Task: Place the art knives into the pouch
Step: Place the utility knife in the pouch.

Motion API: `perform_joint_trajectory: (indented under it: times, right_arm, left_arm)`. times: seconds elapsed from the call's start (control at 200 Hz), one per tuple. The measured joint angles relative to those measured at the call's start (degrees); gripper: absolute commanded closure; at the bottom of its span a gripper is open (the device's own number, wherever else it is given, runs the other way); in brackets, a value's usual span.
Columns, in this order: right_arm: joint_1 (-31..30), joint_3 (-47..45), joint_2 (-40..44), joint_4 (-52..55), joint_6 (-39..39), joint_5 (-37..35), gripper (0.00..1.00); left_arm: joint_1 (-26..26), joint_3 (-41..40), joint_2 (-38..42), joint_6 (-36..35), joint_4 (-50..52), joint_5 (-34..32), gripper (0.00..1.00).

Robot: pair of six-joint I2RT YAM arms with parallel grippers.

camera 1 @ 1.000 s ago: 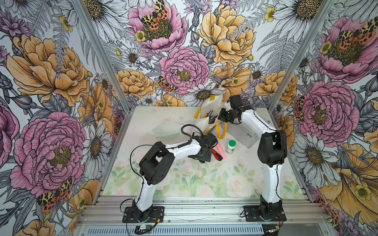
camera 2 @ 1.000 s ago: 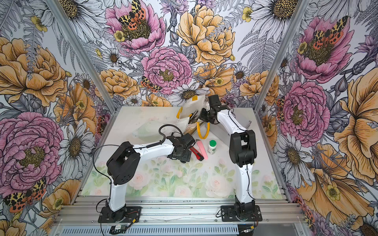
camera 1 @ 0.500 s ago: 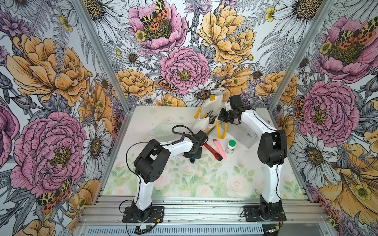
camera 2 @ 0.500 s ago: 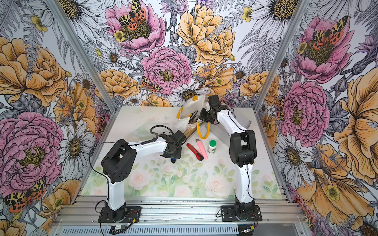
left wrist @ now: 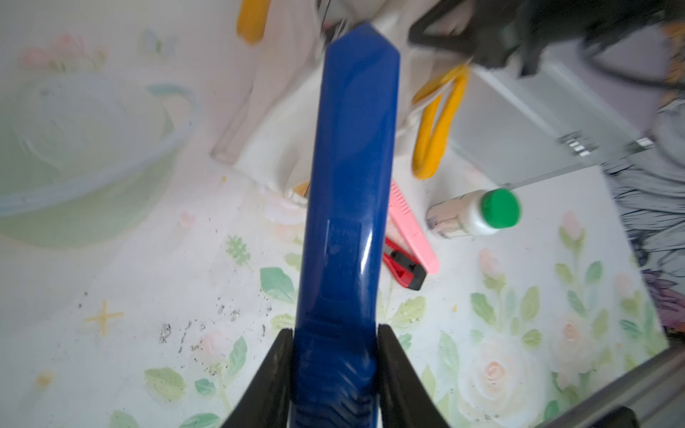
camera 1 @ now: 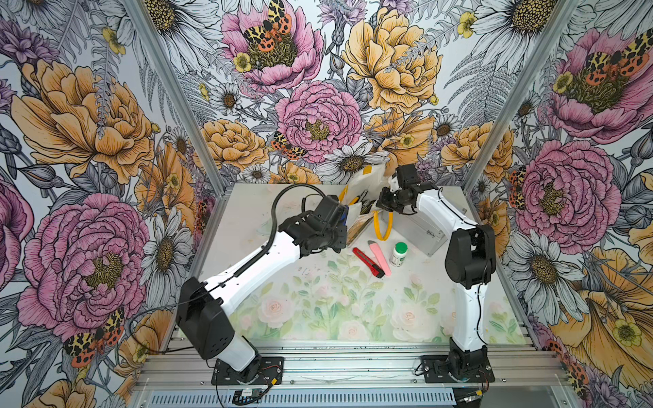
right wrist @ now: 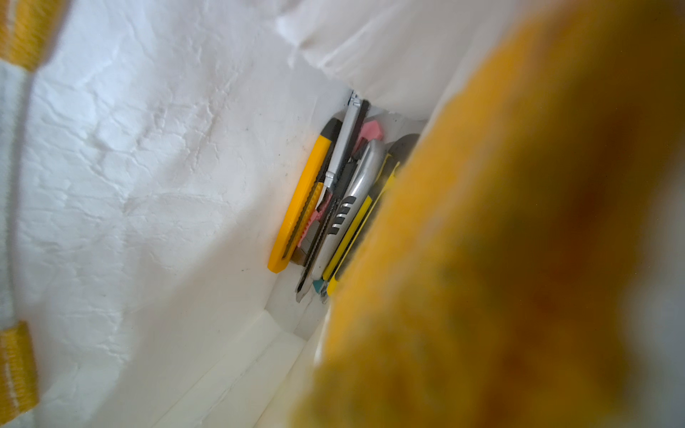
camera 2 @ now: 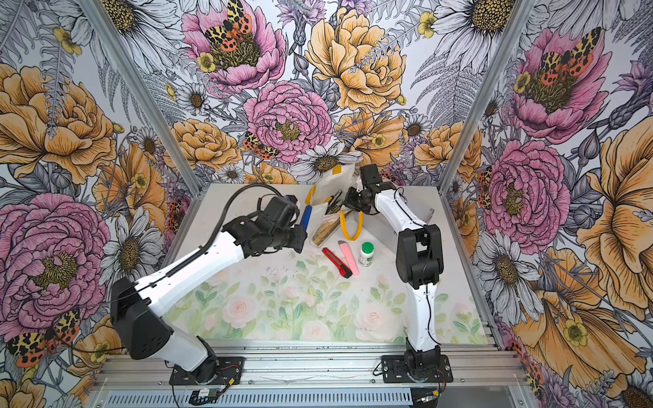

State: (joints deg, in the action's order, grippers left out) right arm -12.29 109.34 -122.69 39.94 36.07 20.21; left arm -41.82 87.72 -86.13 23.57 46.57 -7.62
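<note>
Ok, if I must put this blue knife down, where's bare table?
Bare: the wide strip of table between the front rail and the red knife. Crowded: back right, where pouch, pink knife, bottle and silver case sit close. The left gripper's blue knife hangs by the pouch.

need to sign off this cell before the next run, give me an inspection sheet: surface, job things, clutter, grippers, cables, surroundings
surface: floral-print table mat, dark specks on it
job's things: long blue plastic art knife, tip towards the glossy picture-printed pouch with yellow loop handles; several knives lie inside
clutter: red-and-black utility knife, pink plastic cutter, white green-capped bottle, silver metal case, pale translucent bowl
grippers: left gripper shut on the art knife; right gripper shut at the pouch rim
cables: black hose looping over left arm; thin black lead along right arm
surroundings: flower-patterned walls, aluminium frame
</note>
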Motion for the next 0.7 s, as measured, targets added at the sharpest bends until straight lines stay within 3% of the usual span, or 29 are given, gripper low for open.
perform_joint_trajectory:
  times: [0.135,0.255,0.565,0.701]
  right_arm:
    - [0.0,-0.02,0.0,0.0,0.17,0.0,1.0]
    - [-0.07,-0.02,0.2,0.02,0.37,-0.02,1.0]
    - [-1.55,-1.66,2.16,-0.22,0.59,-2.49,1.0]
    - [-1.97,-2.99,3.13,-0.57,0.59,-3.52,1.0]
  left_arm:
    - [0.24,9.51,3.82,-5.46,-3.78,-0.81,0.65]
    - [1.38,15.52,1.75,-9.77,-7.54,-0.79,0.65]
    - [2.75,35.82,-26.23,-17.44,-10.08,-0.63,0.67]
    - [3.06,40.76,-35.04,-18.38,-9.73,-0.66,0.64]
